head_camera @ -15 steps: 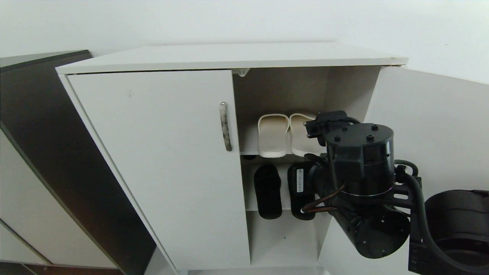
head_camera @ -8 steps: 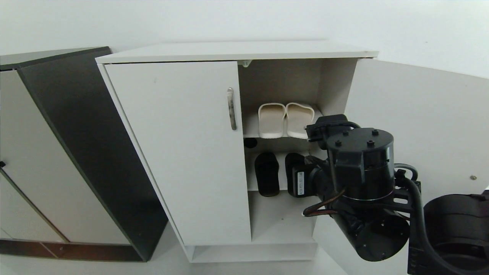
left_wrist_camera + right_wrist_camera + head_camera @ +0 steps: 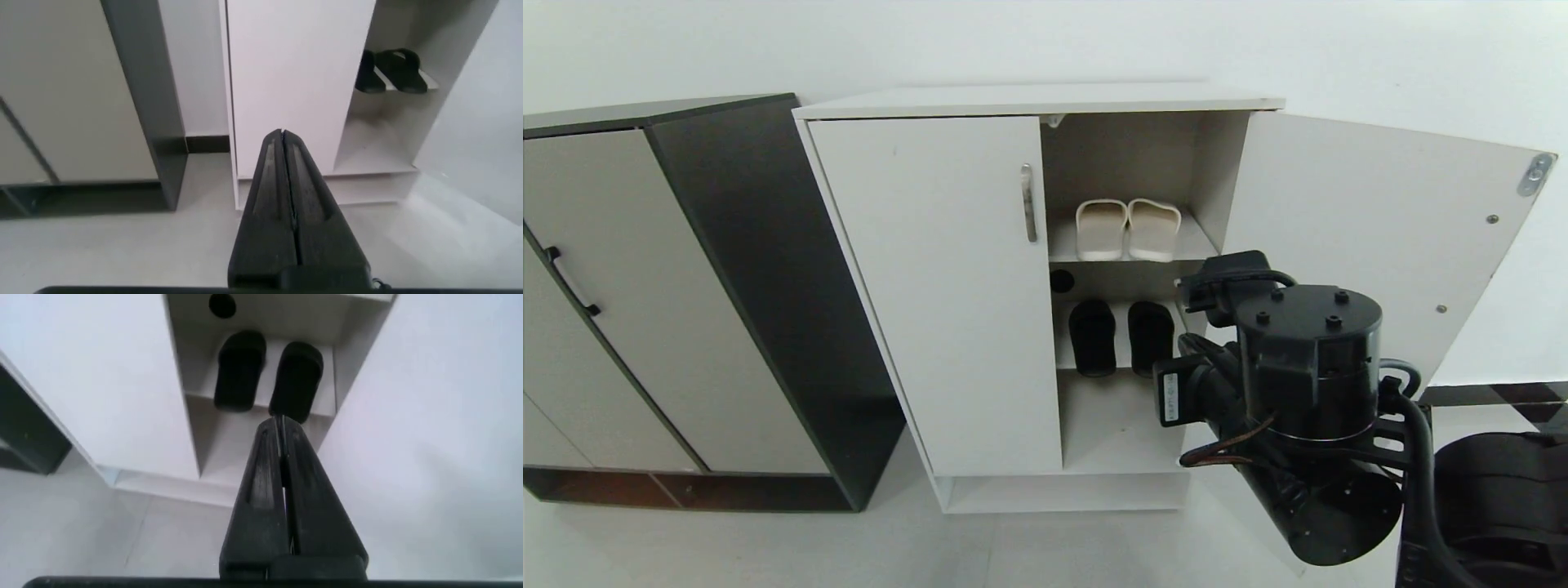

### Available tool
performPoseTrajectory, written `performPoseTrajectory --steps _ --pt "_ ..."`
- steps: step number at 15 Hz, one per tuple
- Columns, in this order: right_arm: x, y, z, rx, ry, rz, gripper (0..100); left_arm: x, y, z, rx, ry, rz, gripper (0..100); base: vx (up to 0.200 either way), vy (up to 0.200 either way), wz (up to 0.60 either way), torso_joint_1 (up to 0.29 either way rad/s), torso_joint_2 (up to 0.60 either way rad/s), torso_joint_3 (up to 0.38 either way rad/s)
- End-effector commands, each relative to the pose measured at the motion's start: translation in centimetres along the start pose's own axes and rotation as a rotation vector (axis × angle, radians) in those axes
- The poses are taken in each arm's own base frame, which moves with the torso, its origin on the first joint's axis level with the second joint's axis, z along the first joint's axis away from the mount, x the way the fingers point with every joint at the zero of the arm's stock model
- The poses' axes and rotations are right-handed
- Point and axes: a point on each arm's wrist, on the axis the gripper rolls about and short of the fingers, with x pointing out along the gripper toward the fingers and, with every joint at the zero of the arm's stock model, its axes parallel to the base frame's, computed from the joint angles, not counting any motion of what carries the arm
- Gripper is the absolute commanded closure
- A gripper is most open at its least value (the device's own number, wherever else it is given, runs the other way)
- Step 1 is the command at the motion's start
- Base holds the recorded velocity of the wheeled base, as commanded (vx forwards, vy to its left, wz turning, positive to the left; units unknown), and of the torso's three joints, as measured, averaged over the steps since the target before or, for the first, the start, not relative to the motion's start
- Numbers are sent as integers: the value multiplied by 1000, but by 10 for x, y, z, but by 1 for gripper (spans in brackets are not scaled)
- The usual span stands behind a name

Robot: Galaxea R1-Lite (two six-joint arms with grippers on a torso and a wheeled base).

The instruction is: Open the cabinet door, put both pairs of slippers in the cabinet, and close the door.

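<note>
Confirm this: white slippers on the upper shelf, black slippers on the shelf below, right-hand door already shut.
Not shut: the head view shows the right-hand door swung wide open. The white slippers and black slippers sit as stated.

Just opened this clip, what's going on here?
Both pairs are already in the white cabinet: the white slippers on the upper shelf, the black slippers on the shelf below. The right door stands open, the left door closed. The right gripper hangs before the open side, and the left gripper faces the closed door. Both have jaws shut and hold nothing. Only closing the door remains.
</note>
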Motion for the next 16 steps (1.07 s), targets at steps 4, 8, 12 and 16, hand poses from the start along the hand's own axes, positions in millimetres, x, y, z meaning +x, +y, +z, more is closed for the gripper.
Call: performPoseTrajectory --steps 4,8,12,16 --pt "1 0 -5 -14 13 -1 100 0 0 0 -2 0 1 100 0 0 0 0 0 0" --pt "1 0 -6 -16 15 1 100 0 0 0 -2 0 1 100 0 0 0 0 0 0" --pt "4 -2 -8 -17 24 18 100 0 0 0 -2 0 1 100 0 0 0 0 0 0" --pt "7 -1 -13 -29 37 12 100 0 0 0 -2 0 1 100 0 0 0 0 0 0"
